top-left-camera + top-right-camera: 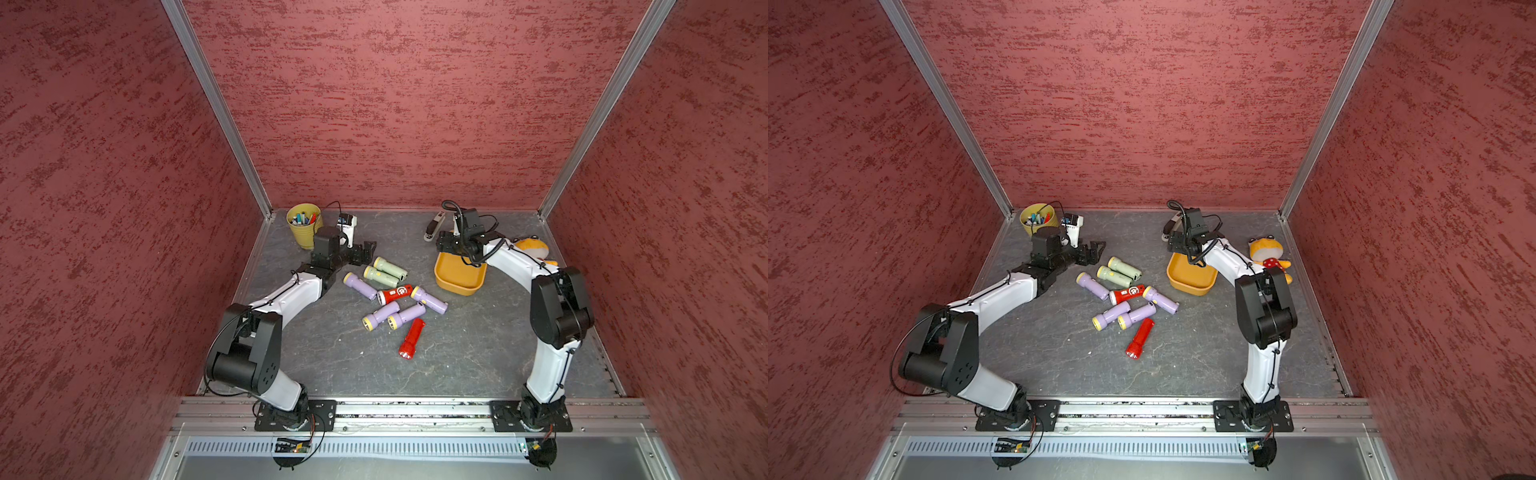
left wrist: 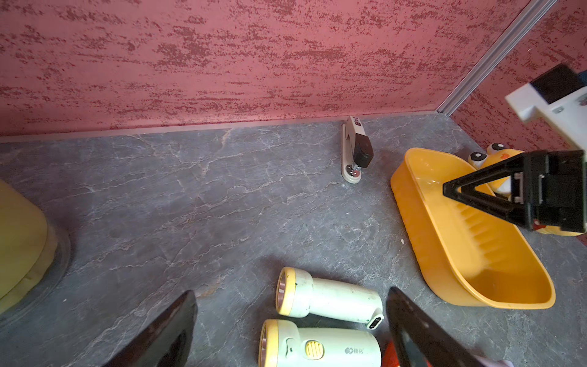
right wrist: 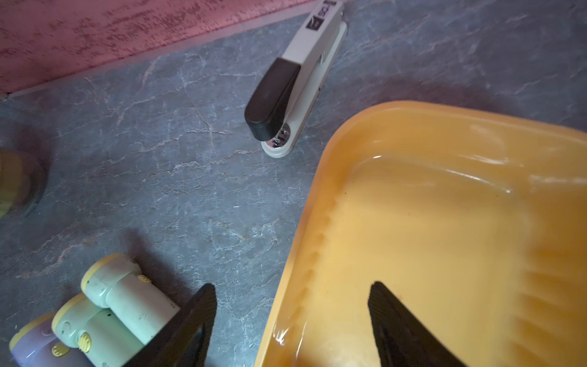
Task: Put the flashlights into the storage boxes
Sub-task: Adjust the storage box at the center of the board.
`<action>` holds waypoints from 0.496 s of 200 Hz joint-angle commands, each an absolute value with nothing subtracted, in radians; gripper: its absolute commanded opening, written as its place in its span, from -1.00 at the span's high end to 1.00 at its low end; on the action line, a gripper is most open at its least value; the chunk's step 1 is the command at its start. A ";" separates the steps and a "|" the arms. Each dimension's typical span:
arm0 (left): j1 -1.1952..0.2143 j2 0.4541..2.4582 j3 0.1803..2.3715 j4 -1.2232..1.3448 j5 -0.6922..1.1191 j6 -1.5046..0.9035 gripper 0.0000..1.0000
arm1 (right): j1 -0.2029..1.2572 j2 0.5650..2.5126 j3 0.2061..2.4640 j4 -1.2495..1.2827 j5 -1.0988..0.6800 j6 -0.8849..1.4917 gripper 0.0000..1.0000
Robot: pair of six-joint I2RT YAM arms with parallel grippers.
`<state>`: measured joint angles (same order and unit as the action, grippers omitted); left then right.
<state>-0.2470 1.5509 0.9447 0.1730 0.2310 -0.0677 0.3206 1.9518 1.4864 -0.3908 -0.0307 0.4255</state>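
Several flashlights lie loose mid-table in both top views: two pale green (image 1: 390, 268) (image 1: 381, 277), lilac ones (image 1: 360, 286) (image 1: 429, 300) (image 1: 406, 315), and two red (image 1: 395, 294) (image 1: 412, 338). My left gripper (image 1: 365, 251) hovers open just behind the green pair (image 2: 330, 300), holding nothing. The orange-yellow storage box (image 1: 459, 282) sits to the right with nothing in it. My right gripper (image 3: 293, 286) is open astride the box's far left wall (image 3: 305, 254), one finger inside and one outside, neither touching it.
A yellow cup of pens (image 1: 304, 226) stands at the back left. A grey-black stapler (image 1: 434, 226) lies behind the box. A yellow plush toy (image 1: 1268, 255) sits near the right wall.
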 commanded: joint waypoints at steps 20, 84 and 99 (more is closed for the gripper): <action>-0.250 1.593 0.976 0.171 0.235 -0.058 -0.85 | 0.319 2.052 1.588 -0.453 -0.080 0.456 -0.48; -0.249 1.603 0.974 0.175 0.229 -0.048 -0.86 | 0.319 2.124 1.629 -0.490 -0.052 0.401 -0.17; -0.247 1.603 0.971 0.175 0.228 -0.046 -0.86 | 0.318 2.125 1.626 -0.502 -0.062 0.374 -0.08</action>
<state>-0.2470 1.6001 0.9581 0.1722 0.2302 -0.0624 0.3206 2.1159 1.6054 -0.4622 -0.0601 0.4129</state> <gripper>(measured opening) 0.930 0.571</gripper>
